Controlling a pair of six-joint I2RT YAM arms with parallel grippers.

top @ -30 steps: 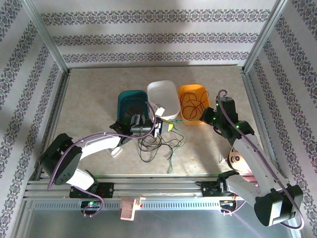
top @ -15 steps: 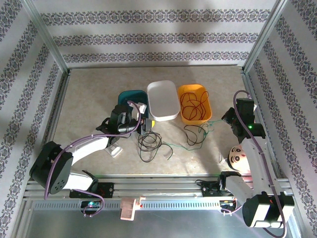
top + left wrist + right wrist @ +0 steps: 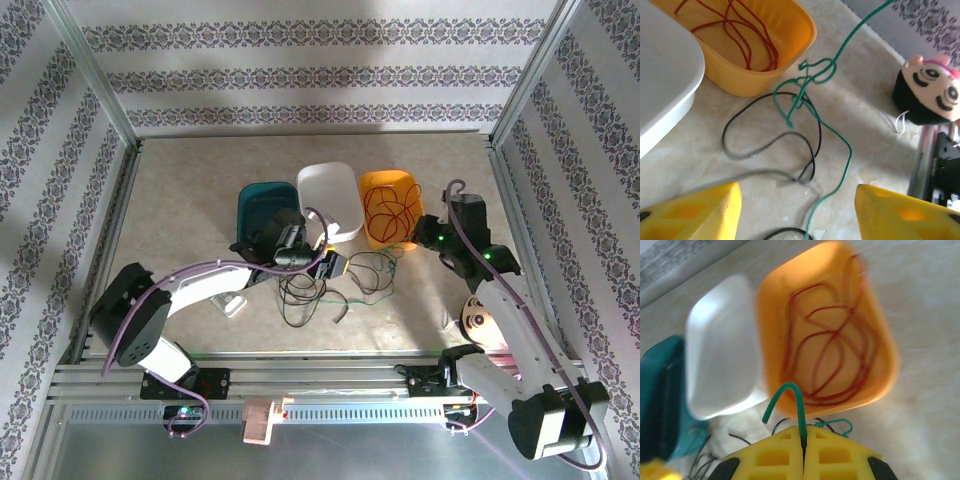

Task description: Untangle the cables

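Observation:
A green cable and a black cable lie crossed on the table, the green knotted near the orange tray. A red cable is coiled inside that tray. My left gripper hangs open above the black and green strands with nothing between its fingers. In the top view it sits between the black loops. My right gripper is shut on the green cable, whose short end curls up past the fingertips; it hovers by the orange tray's near right corner.
A white tray and a teal tray stand left of the orange tray. A panda-faced toy lies near the right arm's base. Aluminium frame rails border the table on all sides.
The left gripper has opened and let go of the black cable, and has swung left and come back. The right gripper, still holding the green cable, swung out right and has come back toward the orange tray.

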